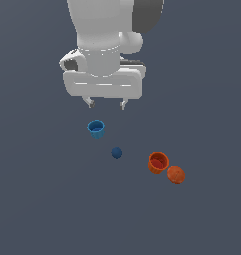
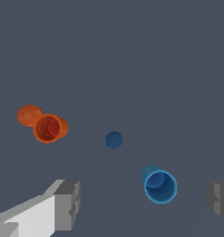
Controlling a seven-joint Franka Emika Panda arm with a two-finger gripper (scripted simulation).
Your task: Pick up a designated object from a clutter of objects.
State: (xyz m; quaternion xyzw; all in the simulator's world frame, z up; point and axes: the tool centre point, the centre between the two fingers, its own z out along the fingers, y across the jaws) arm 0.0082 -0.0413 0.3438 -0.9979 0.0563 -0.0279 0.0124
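The small bright blue ribbed cup [image 1: 95, 128] [image 2: 159, 185] stood upright, mouth up, on the flat dark grey surface [image 1: 38, 199] [image 2: 132, 55], with bare floor all round its rim. The small dark blue ball [image 1: 116, 153] [image 2: 114, 140] lay near it, apart. Farther toward the exterior view's right, the orange-red cup [image 1: 159, 163] [image 2: 49, 127] stood just beside the orange ball [image 1: 176, 175] [image 2: 28, 115]. The white arm's gripper [image 1: 107, 103] [image 2: 144, 203] hung above the blue cup, pointing down, fingers [image 2: 67, 203] spread wide and grasping nothing.
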